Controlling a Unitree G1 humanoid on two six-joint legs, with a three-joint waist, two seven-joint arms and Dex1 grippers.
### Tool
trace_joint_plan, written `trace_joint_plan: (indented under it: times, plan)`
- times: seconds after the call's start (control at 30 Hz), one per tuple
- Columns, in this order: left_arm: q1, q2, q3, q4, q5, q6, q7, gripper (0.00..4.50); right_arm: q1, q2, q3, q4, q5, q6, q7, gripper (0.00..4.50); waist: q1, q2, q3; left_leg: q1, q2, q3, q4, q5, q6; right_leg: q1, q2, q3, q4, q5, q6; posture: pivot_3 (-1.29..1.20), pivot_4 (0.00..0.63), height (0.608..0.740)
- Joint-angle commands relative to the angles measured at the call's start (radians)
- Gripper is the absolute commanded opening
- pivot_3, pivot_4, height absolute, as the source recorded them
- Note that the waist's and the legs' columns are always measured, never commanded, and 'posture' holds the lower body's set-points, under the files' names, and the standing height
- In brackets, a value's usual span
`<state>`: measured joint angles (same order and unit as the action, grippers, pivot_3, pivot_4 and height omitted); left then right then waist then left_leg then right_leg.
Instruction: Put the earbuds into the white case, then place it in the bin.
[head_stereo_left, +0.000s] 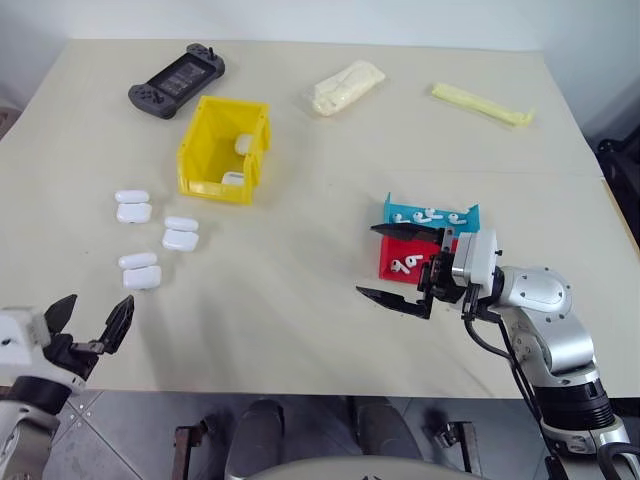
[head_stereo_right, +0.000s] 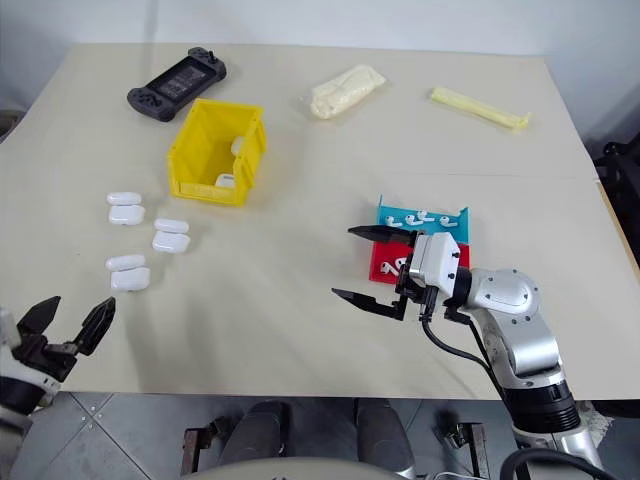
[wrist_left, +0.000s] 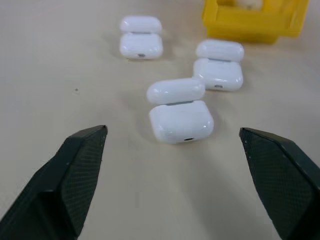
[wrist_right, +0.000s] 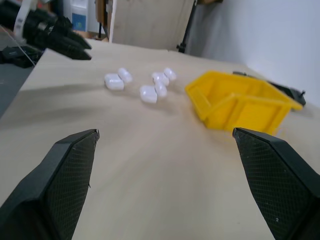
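Observation:
Three white cases lie on the left of the table with their lids open: one nearest me (head_stereo_left: 140, 270) (wrist_left: 181, 120), one in the middle (head_stereo_left: 180, 233) and one farther back (head_stereo_left: 132, 205). White earbuds (head_stereo_left: 432, 214) lie in a blue tray (head_stereo_left: 392, 212), and two more lie in a red tray (head_stereo_left: 388, 270). The yellow bin (head_stereo_left: 205, 160) (wrist_right: 240, 102) stands behind the cases with white cases inside. My left gripper (head_stereo_left: 93, 322) hangs open at the table's front-left edge, facing the nearest case. My right gripper (head_stereo_left: 368, 260) is open and empty, just left of the trays.
A black game controller (head_stereo_left: 177, 80) lies at the back left. A cream wrapped packet (head_stereo_left: 345, 88) and a pale yellow strip (head_stereo_left: 482, 104) lie at the back right. The table's front edge (head_stereo_left: 300, 368) runs just below both grippers.

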<state>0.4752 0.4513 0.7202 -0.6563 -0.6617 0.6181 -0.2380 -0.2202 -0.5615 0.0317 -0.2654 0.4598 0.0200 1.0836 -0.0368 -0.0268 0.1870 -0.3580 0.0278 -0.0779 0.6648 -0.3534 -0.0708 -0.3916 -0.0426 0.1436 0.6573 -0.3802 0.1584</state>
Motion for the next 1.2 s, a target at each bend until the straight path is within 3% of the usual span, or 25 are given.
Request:
trace_joint_plan:
  times: [0.03,0.2,0.27,0.6,1.2]
  plan:
    - [-0.111,0.127,0.015,-0.117,-0.194,0.432,0.234,4.50,0.022,-0.035,-0.002,-0.014,0.051,0.062,0.039,4.48,0.002,0.000,0.000,0.000,0.000,0.000,0.000,0.000,0.000,0.000,0.000,-0.001,0.001,0.000,-0.001,0.00,0.150,0.740]
    - [-0.484,0.121,0.087,-0.062,-0.259,0.904,0.457,4.50,0.028,-0.030,0.000,-0.025,0.060,0.096,0.040,4.48,0.007,0.001,0.000,0.000,-0.004,-0.010,0.002,0.001,-0.001,0.000,0.000,-0.003,0.004,0.000,-0.001,0.00,0.150,0.740]
    - [-0.590,0.101,0.084,-0.023,-0.235,0.985,0.513,4.50,0.035,-0.029,0.000,-0.034,0.060,0.098,0.039,4.48,0.003,0.000,0.000,0.000,-0.005,-0.011,0.002,0.003,-0.005,0.000,-0.001,-0.008,0.004,0.000,-0.001,0.00,0.150,0.740]
    - [-0.681,0.088,0.015,0.116,-0.227,0.996,0.618,4.50,0.081,-0.012,-0.008,-0.090,0.057,0.103,-0.014,4.48,-0.005,0.001,0.000,0.000,-0.007,-0.010,0.001,0.004,-0.008,-0.002,-0.007,-0.014,0.004,0.000,-0.002,0.00,0.150,0.740]
    - [-0.731,0.072,-0.055,0.190,-0.217,0.996,0.628,4.50,0.081,0.024,0.014,-0.104,0.036,0.091,-0.069,4.48,0.009,0.001,0.000,0.000,-0.008,-0.014,0.001,0.005,-0.009,-0.001,-0.007,-0.017,0.004,0.001,-0.003,0.00,0.150,0.740]
